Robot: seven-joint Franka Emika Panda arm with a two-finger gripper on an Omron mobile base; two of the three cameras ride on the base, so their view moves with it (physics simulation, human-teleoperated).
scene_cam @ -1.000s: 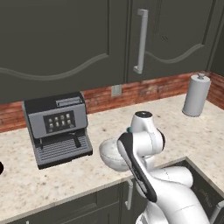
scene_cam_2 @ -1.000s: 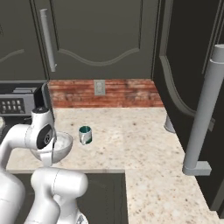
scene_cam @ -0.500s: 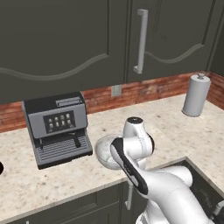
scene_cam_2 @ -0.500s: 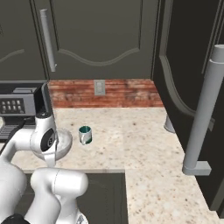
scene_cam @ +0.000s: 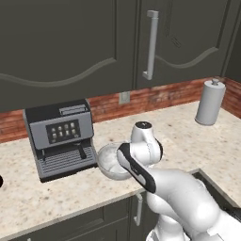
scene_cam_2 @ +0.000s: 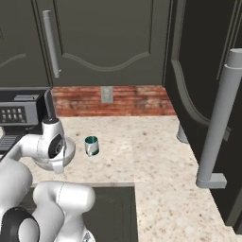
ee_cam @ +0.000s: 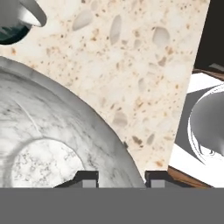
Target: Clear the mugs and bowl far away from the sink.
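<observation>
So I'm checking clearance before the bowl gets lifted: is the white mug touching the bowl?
Apart. In the right base view, bare counter shows between the white mug and the bowl, which sits to the mug's left, behind the arm.

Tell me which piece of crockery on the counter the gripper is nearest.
The bowl: its rim sits between the gripper fingertips in the hand view, while the white mug stands apart beside it.

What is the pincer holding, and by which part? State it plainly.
The pincer straddles the rim of the bowl, one fingertip inside and one outside. Whether it has actually closed on the rim cannot be told.
</observation>
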